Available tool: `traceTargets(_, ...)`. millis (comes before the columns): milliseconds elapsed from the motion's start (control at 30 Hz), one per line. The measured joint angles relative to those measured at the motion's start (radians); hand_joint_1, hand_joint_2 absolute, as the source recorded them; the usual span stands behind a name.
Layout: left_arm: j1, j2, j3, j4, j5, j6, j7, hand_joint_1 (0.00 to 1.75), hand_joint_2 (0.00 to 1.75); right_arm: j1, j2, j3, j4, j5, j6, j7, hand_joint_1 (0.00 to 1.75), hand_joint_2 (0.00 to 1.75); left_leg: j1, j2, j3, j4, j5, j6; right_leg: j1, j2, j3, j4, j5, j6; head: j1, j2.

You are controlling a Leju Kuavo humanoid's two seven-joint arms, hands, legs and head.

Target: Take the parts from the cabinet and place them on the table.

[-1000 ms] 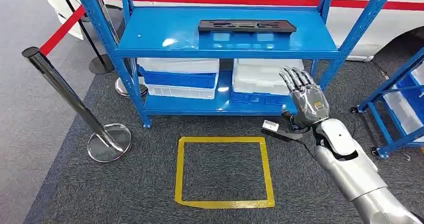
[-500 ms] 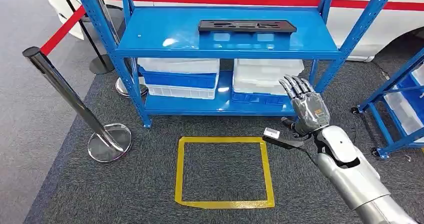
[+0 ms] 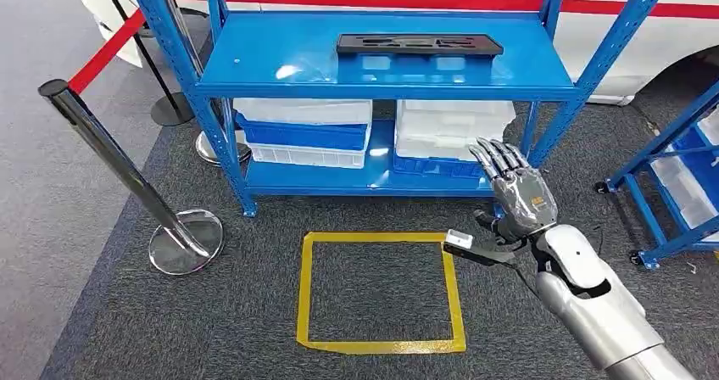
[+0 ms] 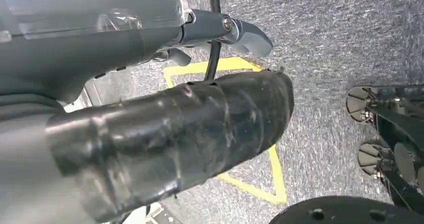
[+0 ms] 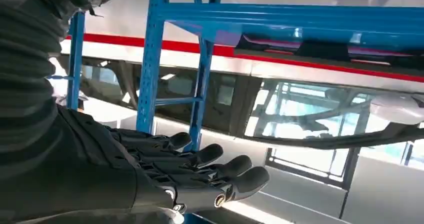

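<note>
- One black part [image 3: 419,44] lies flat on the top shelf [image 3: 254,58] of the blue rack [image 3: 593,66], toward the rear edge and right of centre.
- The part's long axis runs along the shelf's length, parallel to the rear edge; its ends point to the rack's two sides.
- Four clear bins sit on the lower shelf [image 3: 373,176] in two stacks: a left stack [image 3: 301,130] and a right stack [image 3: 449,134], the left with a blue band between its bins, the right with one under its bins.
- One yellow tape square [image 3: 379,291] marks the grey carpet [image 3: 254,312] in front of the rack.
- Two chrome posts: a near post [image 3: 119,164], leaning, and a far post [image 3: 169,58] by the rack's left upright; a red belt [image 3: 106,51] runs between them.
- Right hand [image 3: 517,189]: raised in front of the rack's lower right corner, back of hand toward the camera, fingers [image 5: 220,166] extended, slightly apart, holding nothing. It is well below and apart from the part.
- Right arm [image 3: 593,304]: silver, rising from the lower right of the head view.
- Left hand [image 4: 150,129]: seen close above the carpet and tape; whether its fingers are spread or curled cannot be told.
</note>
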Motion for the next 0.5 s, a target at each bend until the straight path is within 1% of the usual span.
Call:
traceTargets(100,-0.005,-0.035,0.000,0.081,0.000,-0.010,0.000,0.00,0.00,0.005,0.000,-0.003,-0.006,0.000,0.000,0.000,0.00,1.75,0.000,0.000,0.000,0.000,0.000,0.000,0.000,0.000,0.000,0.000,0.000,0.000,0.000,0.000)
traceTargets(233,-0.007,-0.063,0.000,0.151,0.000,-0.016,0.001,0.00,0.00,0.009,0.000,-0.006,-0.009,0.000,0.000,0.000,0.00,1.75,0.000,0.000,0.000,0.000,0.000,0.000,0.000,0.000,0.000,0.000,0.000,0.000,0.000,0.000)
traceTargets(267,-0.008,-0.070,0.000,0.168,0.000,-0.022,0.002,0.00,0.00,0.013,0.000,-0.006,-0.012,0.000,0.000,0.000,0.00,1.75,-0.003,0.000,-0.002,0.008,-0.002,0.004,-0.006,0.001,0.000,-0.005,0.003,0.005,0.000,0.000)
traceTargets(400,-0.012,-0.088,0.000,0.227,0.000,-0.037,0.004,0.00,0.00,0.018,0.000,-0.009,-0.023,0.000,0.000,0.000,0.00,1.75,-0.003,0.001,-0.005,0.005,0.000,0.011,-0.004,0.004,-0.001,-0.009,0.007,0.013,0.000,0.000)
traceTargets(433,-0.014,-0.097,0.000,0.238,0.000,-0.042,0.006,0.00,0.00,0.019,-0.001,-0.013,-0.029,0.000,0.000,0.000,0.00,1.75,0.006,0.002,0.001,-0.013,0.008,0.019,0.003,0.006,0.001,-0.010,0.007,0.017,0.000,0.000)
traceTargets(467,-0.015,-0.101,0.000,0.250,0.000,-0.044,0.007,0.00,0.00,0.022,-0.002,-0.017,-0.031,0.000,0.000,0.000,0.00,1.75,0.010,0.008,0.008,-0.027,0.017,0.024,-0.001,-0.002,-0.002,0.005,-0.006,0.017,0.000,0.000)
traceTargets(500,-0.016,-0.107,0.000,0.262,0.000,-0.047,0.008,0.00,0.00,0.021,-0.003,-0.020,-0.033,0.000,0.001,0.000,0.00,1.75,0.011,0.011,0.009,-0.033,0.021,0.030,0.001,-0.009,-0.029,0.055,-0.041,0.018,0.001,0.000)
